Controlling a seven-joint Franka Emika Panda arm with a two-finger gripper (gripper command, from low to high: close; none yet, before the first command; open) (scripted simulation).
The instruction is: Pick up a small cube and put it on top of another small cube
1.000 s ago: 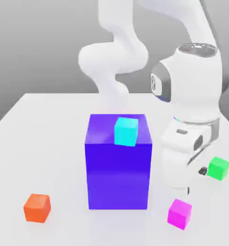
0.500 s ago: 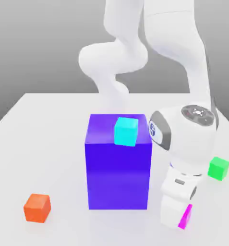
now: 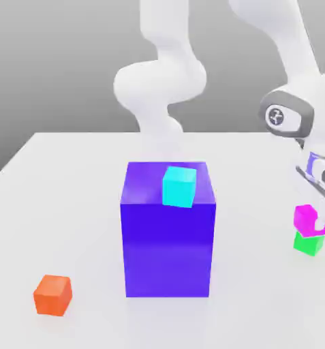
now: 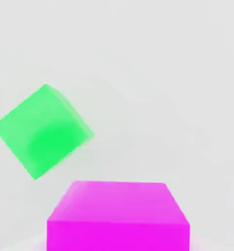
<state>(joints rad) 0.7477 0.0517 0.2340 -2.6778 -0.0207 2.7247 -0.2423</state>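
The small magenta-pink cube (image 3: 304, 216) hangs off the table at the exterior view's right, with my gripper (image 3: 311, 221) shut on it. A white fingertip (image 3: 320, 228) shows at the cube's lower right edge. Directly under it in that view sits the small bright green cube (image 3: 307, 244) on the table. I cannot tell whether the two cubes touch. In the hand view the magenta cube (image 4: 118, 215) is close up. The green cube (image 4: 42, 130) lies beyond it, off to one side and turned at an angle.
A tall purple block (image 3: 168, 235) stands mid-table with a cyan cube (image 3: 179, 186) on its top. An orange cube (image 3: 53, 294) lies at the front left. The white table (image 3: 69, 198) ends close behind the arm's base (image 3: 161, 88).
The gripper came down on the magenta cube near the front, shut on it, then lifted it and carried it back and to the right, over the green cube.
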